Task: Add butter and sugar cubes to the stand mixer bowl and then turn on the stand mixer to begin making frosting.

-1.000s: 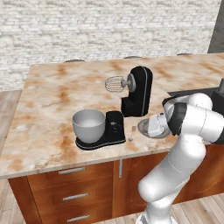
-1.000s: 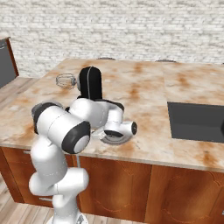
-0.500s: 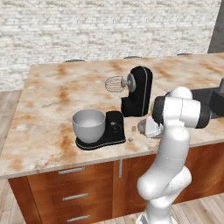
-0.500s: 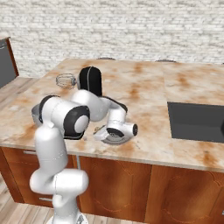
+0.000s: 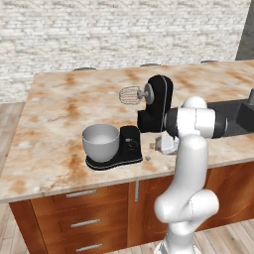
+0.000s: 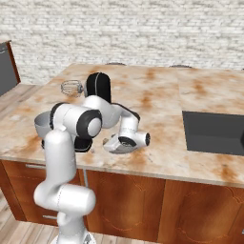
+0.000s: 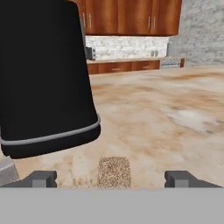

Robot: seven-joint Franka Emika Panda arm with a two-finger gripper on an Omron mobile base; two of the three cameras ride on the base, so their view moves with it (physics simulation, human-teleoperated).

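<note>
Here, the gripper (image 7: 111, 177) sits low over the marble counter (image 5: 54, 114), its jaws spread wide and empty, straddling one speckled brown cube (image 7: 114, 171) at the bottom centre of the hand view, seemingly lined up to pick it; whether it is sugar or butter cannot be told; the stand mixer (image 5: 154, 101) stands at the centre of the left base view, head tilted up with the whisk (image 5: 130, 95) clear, presumably so ingredients can go in; the single stand mixer bowl (image 5: 100, 142) waits on the black base left of centre; in that view two small pieces (image 5: 147, 158) lie near the base; one sink (image 6: 214, 132) at right.
</note>
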